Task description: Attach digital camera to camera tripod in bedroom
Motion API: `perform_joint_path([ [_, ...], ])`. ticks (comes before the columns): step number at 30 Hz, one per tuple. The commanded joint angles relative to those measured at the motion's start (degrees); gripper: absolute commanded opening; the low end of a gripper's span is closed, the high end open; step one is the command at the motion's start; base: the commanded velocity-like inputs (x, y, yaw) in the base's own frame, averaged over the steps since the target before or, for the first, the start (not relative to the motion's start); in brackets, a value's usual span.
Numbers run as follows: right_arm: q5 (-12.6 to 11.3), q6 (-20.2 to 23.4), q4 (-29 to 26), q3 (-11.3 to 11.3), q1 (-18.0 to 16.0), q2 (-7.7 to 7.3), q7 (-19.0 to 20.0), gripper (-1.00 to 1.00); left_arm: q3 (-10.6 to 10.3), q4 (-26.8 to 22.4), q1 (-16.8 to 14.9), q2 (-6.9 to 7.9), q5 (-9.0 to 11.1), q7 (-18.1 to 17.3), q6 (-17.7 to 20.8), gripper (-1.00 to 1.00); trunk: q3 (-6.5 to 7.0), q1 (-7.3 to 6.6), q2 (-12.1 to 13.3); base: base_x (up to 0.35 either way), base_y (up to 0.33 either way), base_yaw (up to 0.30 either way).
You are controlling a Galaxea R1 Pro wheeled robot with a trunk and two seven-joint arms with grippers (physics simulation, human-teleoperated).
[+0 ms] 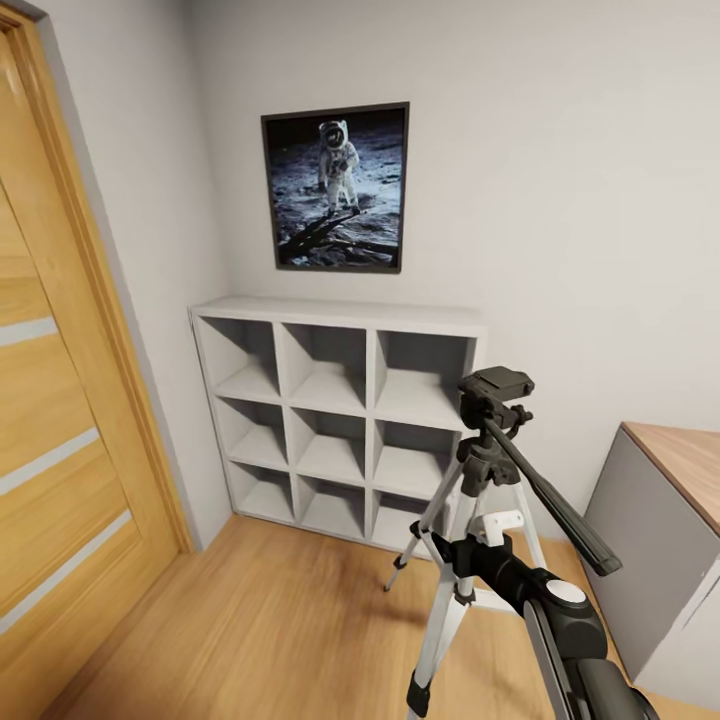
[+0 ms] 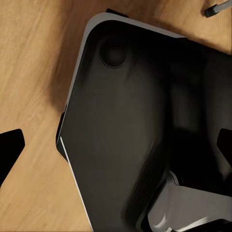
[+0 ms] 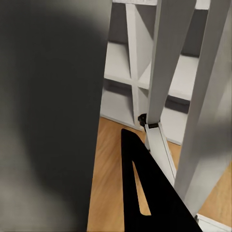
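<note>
The camera tripod (image 1: pixel 478 520) stood on the wood floor (image 1: pixel 260 630) of the bedroom, just in front of a white cube shelf (image 1: pixel 335 420). Its black head (image 1: pixel 495 395) had nothing on top, and the long handle (image 1: pixel 550 500) pointed down to the right. The right arm (image 1: pixel 540 600) reached in close to the silver legs. In the right wrist view, one black finger (image 3: pixel 145 193) showed next to a leg (image 3: pixel 162 82), but I could not tell if those jaws were apart or together. In the left wrist view, two black fingertips (image 2: pixel 9 147) sat far apart over a big dark shape (image 2: pixel 140 125). A moon picture (image 1: pixel 336 187) hung above the shelf, a wooden door (image 1: pixel 60 400) was on the left, and a tabletop (image 1: pixel 690 460) on the right.
</note>
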Motion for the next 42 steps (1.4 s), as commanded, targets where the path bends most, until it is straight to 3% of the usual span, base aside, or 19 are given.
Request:
perform_joint_path([
  [1,0.43,0.19,-0.07,-0.13,-0.05,0.06,0.58,-1.0,0.08,-0.1,0.01,-0.01,0.25,0.04,-0.07,1.0,-0.06,0.04,-0.05,0.285,0.0,0.0],
  [20,0.61,0.09,0.13,-0.18,-0.05,-0.15,0.54,-1.0,0.22,-0.1,0.01,-0.01,0.54,0.04,-0.07,1.0,-0.06,0.04,-0.05,0.048,0.0,0.0],
  [29,0.63,-1.17,0.23,-0.06,-0.05,-2.7,0.68,-1.0,0.16,-0.1,0.01,-0.01,0.48,0.04,-0.07,1.0,-0.06,0.04,-0.05,0.0,-0.018,0.0],
  [42,0.56,-1.34,0.29,0.25,-0.05,-2.9,0.69,-1.0,0.1,-0.1,0.03,-0.01,0.43,0.04,-0.07,1.0,-0.06,0.04,-0.05,0.0,-0.215,0.0],
])
